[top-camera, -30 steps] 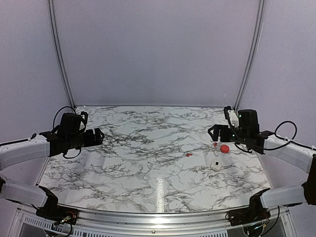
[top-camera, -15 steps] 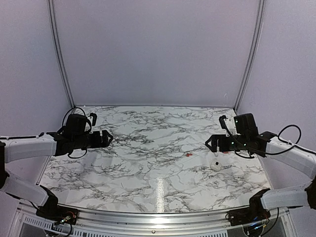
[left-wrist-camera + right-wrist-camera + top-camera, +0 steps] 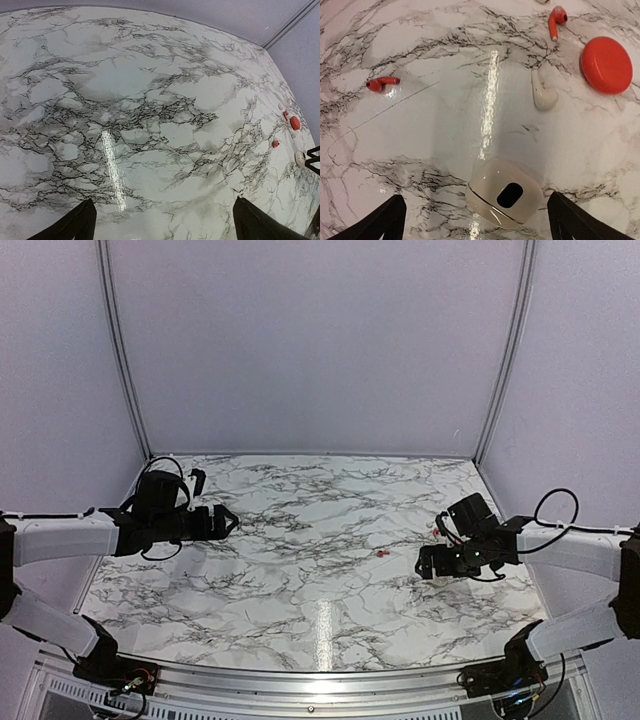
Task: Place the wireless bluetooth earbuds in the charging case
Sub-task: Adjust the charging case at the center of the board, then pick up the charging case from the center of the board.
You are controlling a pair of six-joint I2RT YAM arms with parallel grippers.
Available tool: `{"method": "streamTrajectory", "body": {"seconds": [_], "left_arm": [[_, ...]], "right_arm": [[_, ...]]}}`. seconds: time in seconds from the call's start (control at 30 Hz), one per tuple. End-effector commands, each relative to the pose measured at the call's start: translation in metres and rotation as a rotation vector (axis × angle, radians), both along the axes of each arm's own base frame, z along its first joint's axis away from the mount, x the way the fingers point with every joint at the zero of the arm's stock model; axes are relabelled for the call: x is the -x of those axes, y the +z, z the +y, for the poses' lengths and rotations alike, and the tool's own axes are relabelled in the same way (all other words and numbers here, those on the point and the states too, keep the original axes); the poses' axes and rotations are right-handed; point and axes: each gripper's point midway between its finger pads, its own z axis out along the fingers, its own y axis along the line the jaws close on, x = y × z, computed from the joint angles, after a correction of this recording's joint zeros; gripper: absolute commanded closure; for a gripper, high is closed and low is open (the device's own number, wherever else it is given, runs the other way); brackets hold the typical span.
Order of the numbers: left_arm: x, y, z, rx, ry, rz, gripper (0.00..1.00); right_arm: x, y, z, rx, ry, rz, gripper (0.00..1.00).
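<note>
On the marble table [image 3: 420, 145], red earbuds [image 3: 382, 83] lie beyond the wide-open right tool [image 3: 477, 220], white charging case [image 3: 504, 193] nearest.

Wide-spread pincer [image 3: 475, 216] (right arm's) hangs over white case [image 3: 504, 192]; red earbuds [image 3: 382, 83] beyond.

Marble table [image 3: 420, 150] carries earbuds [image 3: 382, 83], red case [image 3: 606, 65], white case [image 3: 504, 194]

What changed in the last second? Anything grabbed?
Right hand swung down toward the near edge, now open over the white charging case. Left hand reached slightly inward, open. Nothing grabbed. The red earbud mid-table is unmoved.
</note>
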Motion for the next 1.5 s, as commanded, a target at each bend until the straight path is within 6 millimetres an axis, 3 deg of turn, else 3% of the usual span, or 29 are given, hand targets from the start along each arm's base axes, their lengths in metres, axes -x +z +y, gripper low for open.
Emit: {"method": "streamTrajectory", "body": {"seconds": [0.0, 0.27, 0.4, 0.6, 0.8, 0.9, 1.03, 1.47], "left_arm": [[-0.007, 0.011, -0.01, 0.027, -0.014, -0.032, 0.01], [-0.008, 0.006, -0.014, 0.016, -0.024, -0.022, 0.01], [-0.008, 0.006, -0.014, 0.014, -0.025, -0.023, 0.01], [-0.01, 0.006, -0.015, 0.011, -0.021, -0.024, 0.01], [-0.01, 0.005, -0.016, 0.007, -0.027, -0.022, 0.01], [-0.01, 0.005, -0.015, 0.008, -0.026, -0.021, 0.01], [-0.01, 0.004, -0.016, 0.01, -0.026, -0.017, 0.01], [-0.003, 0.012, -0.011, -0.005, -0.038, -0.061, 0.01]], "right_arm": [[0.008, -0.012, -0.01, 0.038, -0.064, 0.021, 0.01], [0.007, -0.027, -0.002, 0.049, -0.016, 0.062, 0.01], [0.013, -0.031, 0.017, -0.017, 0.046, 0.092, 0.05], [0.02, -0.016, 0.054, -0.14, 0.158, 0.083, 0.1], [0.024, 0.002, 0.07, -0.218, 0.237, 0.076, 0.17], [0.016, 0.005, 0.058, -0.13, 0.219, 0.048, 0.19], [0.006, -0.007, 0.037, 0.03, 0.181, 0.068, 0.19], [-0.004, -0.034, 0.041, 0.099, 0.164, 0.113, 0.44]]}}
